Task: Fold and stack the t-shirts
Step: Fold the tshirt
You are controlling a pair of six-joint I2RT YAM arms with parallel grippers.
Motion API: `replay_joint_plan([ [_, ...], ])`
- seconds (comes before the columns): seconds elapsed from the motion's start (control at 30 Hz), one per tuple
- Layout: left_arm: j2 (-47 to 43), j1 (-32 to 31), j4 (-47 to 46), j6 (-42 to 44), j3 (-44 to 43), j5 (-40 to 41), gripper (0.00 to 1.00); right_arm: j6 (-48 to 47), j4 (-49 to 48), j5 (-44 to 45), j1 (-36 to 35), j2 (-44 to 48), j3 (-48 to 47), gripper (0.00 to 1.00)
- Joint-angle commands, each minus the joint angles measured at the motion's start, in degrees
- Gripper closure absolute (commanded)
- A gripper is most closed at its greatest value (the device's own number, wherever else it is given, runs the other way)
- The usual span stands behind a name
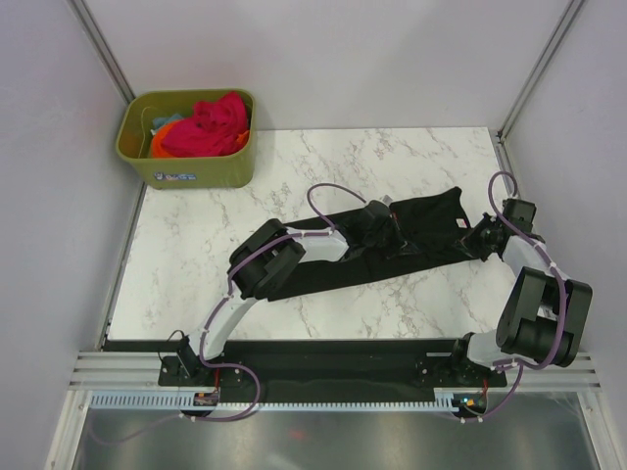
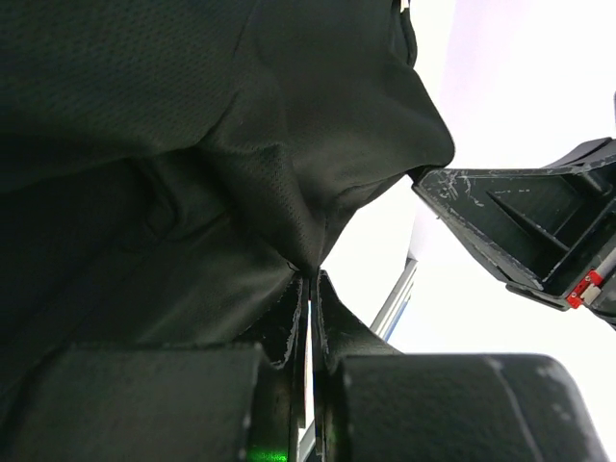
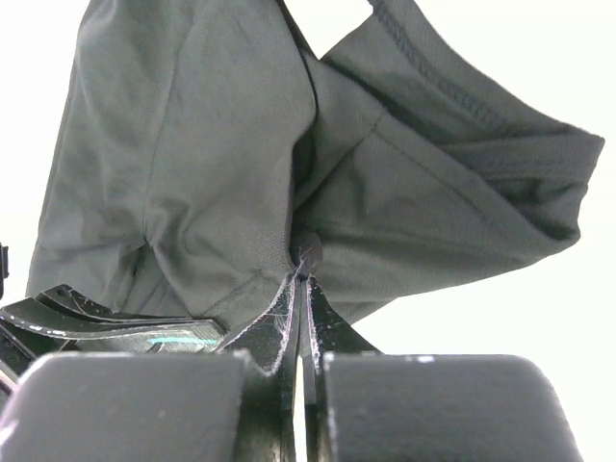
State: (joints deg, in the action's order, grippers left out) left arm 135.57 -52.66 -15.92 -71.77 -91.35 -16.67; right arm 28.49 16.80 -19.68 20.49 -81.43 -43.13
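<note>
A black t-shirt [image 1: 323, 269] lies folded lengthwise in a long band across the middle of the marble table [image 1: 196, 255]. My left gripper [image 1: 384, 233] is shut on a pinch of the black cloth near the band's middle; the left wrist view shows the fabric [image 2: 192, 144] caught at its tips [image 2: 311, 274]. My right gripper [image 1: 472, 235] is shut on the shirt's right end; the right wrist view shows the cloth [image 3: 241, 144] bunched at its tips [image 3: 304, 272]. Pink-red [image 1: 211, 125], orange [image 1: 157, 145] and teal [image 1: 168, 122] t-shirts lie heaped in the bin.
An olive-green plastic bin [image 1: 186, 168] stands at the table's back left corner. Grey walls and metal posts [image 1: 103, 49] close in the back and sides. A metal rail [image 1: 323, 372] with the arm bases runs along the near edge.
</note>
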Motion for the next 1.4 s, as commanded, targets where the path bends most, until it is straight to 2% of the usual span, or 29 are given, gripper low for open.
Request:
replay_joint_plan([
  [0.0, -4.52, 0.28, -0.07, -2.06, 0.91, -1.09, 0.98, 1.66, 1.75, -2.46, 0.25, 1.18, -0.11, 1.0],
  [0.63, -5.58, 0.46, 7.84, 1.01, 0.12, -2.23, 0.98, -0.8, 6.58, 2.81, 1.13, 1.36, 0.86, 1.0],
  [0.8, -5.49, 0.19, 8.45, 1.54, 0.47, -3.02, 0.91, -0.89, 6.67, 0.88, 1.13, 2.06, 1.04, 1.0],
  [0.83, -5.75, 0.28, 8.63, 1.63, 0.73, -2.93, 0.88, -1.07, 7.1, 0.7, 1.13, 1.89, 0.95, 0.98],
  [0.87, -6.19, 0.37, 9.67, 2.24, 1.0, -2.85, 0.79, -0.98, 7.46, 0.61, 1.13, 1.54, 0.43, 0.95],
  [0.97, -7.68, 0.37, 13.79, 4.43, 1.0, -2.15, 0.67, -0.54, 8.95, 0.7, 1.13, 1.01, -0.89, 0.84],
  [1.03, -10.4, 0.37, 15.74, 6.1, 1.0, -1.36, 0.63, 0.16, 9.92, 0.87, 1.13, 1.1, -1.69, 0.81],
  [1.07, -11.63, 0.46, 20.45, 8.11, 0.91, 0.04, 0.61, 1.21, 10.18, 0.96, 1.13, 1.62, -2.56, 0.81],
  [1.13, -14.97, 0.81, 23.82, 10.32, 0.82, 1.45, 0.57, 2.27, 10.54, 0.96, 1.13, 2.41, -3.27, 0.79],
  [1.17, -16.11, 1.24, 25.57, 12.25, 1.26, 2.16, 0.55, 2.88, 10.62, 1.05, 1.13, 3.2, -4.14, 0.77],
  [1.2, -17.26, 1.6, 26.72, 13.05, 1.87, 2.6, 0.54, 3.76, 10.62, 1.22, 1.13, 3.29, -4.67, 0.69],
  [1.3, -21.3, 4.14, 26.65, 14.28, 5.21, 0.5, 0.52, 4.73, 9.58, 3.24, 0.87, 1.81, -7.75, 0.62],
  [1.37, -23.15, 6.68, 26.82, 15.68, 6.71, -1.78, 0.52, 4.21, 8.78, 3.51, 0.87, -2.39, -12.12, 0.61],
])
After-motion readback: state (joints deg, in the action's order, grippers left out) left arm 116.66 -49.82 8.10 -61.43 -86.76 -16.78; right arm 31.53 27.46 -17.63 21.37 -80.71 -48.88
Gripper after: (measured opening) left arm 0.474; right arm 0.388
